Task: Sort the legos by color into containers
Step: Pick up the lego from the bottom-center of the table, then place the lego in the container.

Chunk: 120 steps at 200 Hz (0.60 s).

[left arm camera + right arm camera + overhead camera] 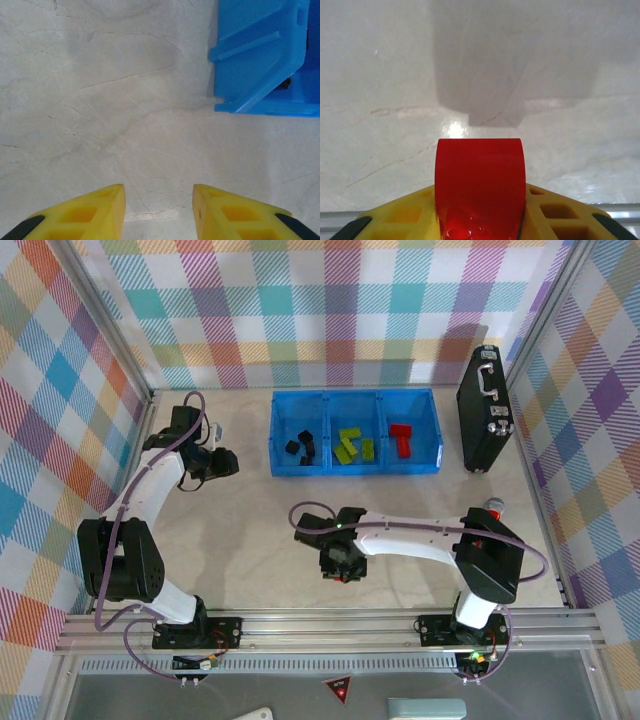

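Observation:
The blue tray (pixel 275 430) stands at the back of the table, with black legos (pixel 300 447) in its left compartment, lime green legos (pixel 352 447) in the middle one and red legos (pixel 401 440) in the right one. My right gripper (pixel 340 565) hangs low over the table's middle, well in front of the tray. It is opening around a red lego (pixel 480 185) that sits between the yellow fingers (pixel 405 217). My left gripper (pixel 225 462) is open and holds nothing, just left of the tray. The tray's corner (pixel 260 65) appears ahead of its jaws in the left wrist view.
A black hard case (pixel 483 410) with a metal handle stands upright at the back right, beside the tray. A small red and grey object (pixel 494 505) lies by the right arm's shoulder. Checked walls enclose the table on three sides.

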Available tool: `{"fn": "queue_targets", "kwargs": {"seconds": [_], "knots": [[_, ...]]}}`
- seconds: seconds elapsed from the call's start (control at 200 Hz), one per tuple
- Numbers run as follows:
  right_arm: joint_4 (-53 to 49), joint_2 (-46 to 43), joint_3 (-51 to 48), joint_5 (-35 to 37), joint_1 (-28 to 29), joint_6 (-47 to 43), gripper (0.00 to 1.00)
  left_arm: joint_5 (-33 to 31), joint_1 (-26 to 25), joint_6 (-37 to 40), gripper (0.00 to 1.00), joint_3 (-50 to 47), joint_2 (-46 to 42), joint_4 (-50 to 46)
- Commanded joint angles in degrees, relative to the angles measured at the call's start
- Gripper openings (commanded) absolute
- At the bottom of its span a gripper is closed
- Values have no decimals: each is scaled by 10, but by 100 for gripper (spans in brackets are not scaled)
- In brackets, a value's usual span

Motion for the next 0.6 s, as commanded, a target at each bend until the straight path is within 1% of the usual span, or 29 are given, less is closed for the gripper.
{"fn": "queue_targets", "kwargs": {"seconds": [0.0, 0.185, 0.375, 0.475, 0.595], "knots": [[-24, -23, -7, 5, -32, -88, 36, -3, 6, 7, 40, -3, -19, 3], [-47, -57, -8, 8, -112, -184, 36, -3, 6, 8, 40, -2, -18, 3], [-61, -82, 7, 13, -219, -279, 36, -8, 7, 12, 40, -4, -18, 4], [-67, -79, 31, 16, -275, -332, 36, -11, 6, 13, 40, -4, -16, 4], [-85, -54, 78, 31, -331, -385, 36, -12, 7, 14, 40, -3, -15, 4]]}}
